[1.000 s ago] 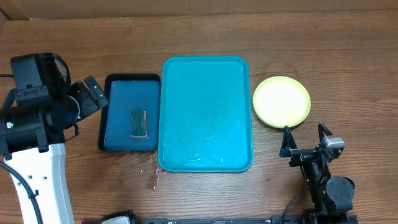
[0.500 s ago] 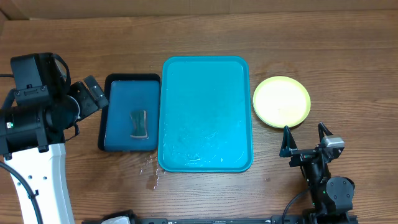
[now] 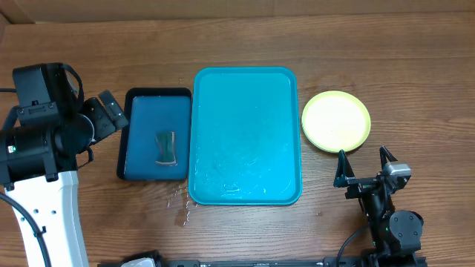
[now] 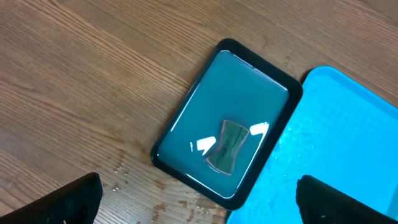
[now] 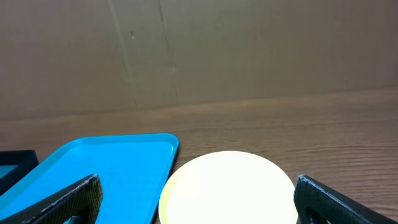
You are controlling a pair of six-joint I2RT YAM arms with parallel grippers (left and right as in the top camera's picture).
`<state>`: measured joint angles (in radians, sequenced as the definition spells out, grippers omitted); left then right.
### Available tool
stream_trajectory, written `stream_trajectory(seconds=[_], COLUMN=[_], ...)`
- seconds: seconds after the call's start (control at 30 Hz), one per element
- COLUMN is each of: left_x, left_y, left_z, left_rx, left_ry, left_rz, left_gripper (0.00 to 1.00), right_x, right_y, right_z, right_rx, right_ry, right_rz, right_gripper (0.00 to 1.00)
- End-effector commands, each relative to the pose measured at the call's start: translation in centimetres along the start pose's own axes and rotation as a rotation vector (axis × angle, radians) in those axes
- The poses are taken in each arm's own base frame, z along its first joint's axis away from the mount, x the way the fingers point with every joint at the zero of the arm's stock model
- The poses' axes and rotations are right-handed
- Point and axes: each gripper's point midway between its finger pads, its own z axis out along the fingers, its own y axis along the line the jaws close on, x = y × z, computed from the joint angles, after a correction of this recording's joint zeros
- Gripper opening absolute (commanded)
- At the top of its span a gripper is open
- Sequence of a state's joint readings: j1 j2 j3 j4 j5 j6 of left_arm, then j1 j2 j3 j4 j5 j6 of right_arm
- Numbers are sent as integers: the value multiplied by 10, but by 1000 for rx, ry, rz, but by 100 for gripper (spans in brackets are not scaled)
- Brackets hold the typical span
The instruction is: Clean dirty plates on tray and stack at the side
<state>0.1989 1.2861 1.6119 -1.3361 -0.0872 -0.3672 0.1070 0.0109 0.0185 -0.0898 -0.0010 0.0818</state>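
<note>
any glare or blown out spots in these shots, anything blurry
Left wrist: white glare patches on the small tray. Right wrist: the plate is washed out nearly white, and the gripper fingers at the bottom corners are dark and soft. Overhead: even light, sharp, faint wet sheen on the big tray.

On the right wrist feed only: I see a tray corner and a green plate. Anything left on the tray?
Observer: No. From overhead the turquoise tray holds no plates and looks wet.
Operator: Where's the sponge?
Observer: A small dark tray sits just left of the big one, and the sponge lies in it.
Operator: Left arm?
Observer: The left fingers are open and empty, near that small tray.
</note>
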Motion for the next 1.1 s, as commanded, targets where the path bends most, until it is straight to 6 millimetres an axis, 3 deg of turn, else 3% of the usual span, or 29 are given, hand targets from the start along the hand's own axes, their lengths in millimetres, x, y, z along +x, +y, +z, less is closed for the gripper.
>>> stream_trajectory(seconds=[0.0, 0.23, 0.63, 0.9, 1.07], left_x=[-3, -1, 38, 45, 25], left_y=[4, 3, -13, -45, -62], left_z=[1, 2, 21, 34, 10], left_rx=[-21, -19, 21, 162, 330], left_ry=[-7, 4, 117, -49, -293], left_rz=[4, 5, 72, 127, 86], left_gripper=[100, 100, 100, 100, 100], right_x=[2, 2, 2, 2, 2], right_y=[1, 1, 1, 1, 1], right_z=[0, 0, 0, 0, 0], right_rx=[-4, -5, -4, -4, -4], right_ry=[-2, -2, -2, -2, -2], right_rz=[-4, -4, -4, -4, -4], right_gripper=[100, 100, 100, 100, 100])
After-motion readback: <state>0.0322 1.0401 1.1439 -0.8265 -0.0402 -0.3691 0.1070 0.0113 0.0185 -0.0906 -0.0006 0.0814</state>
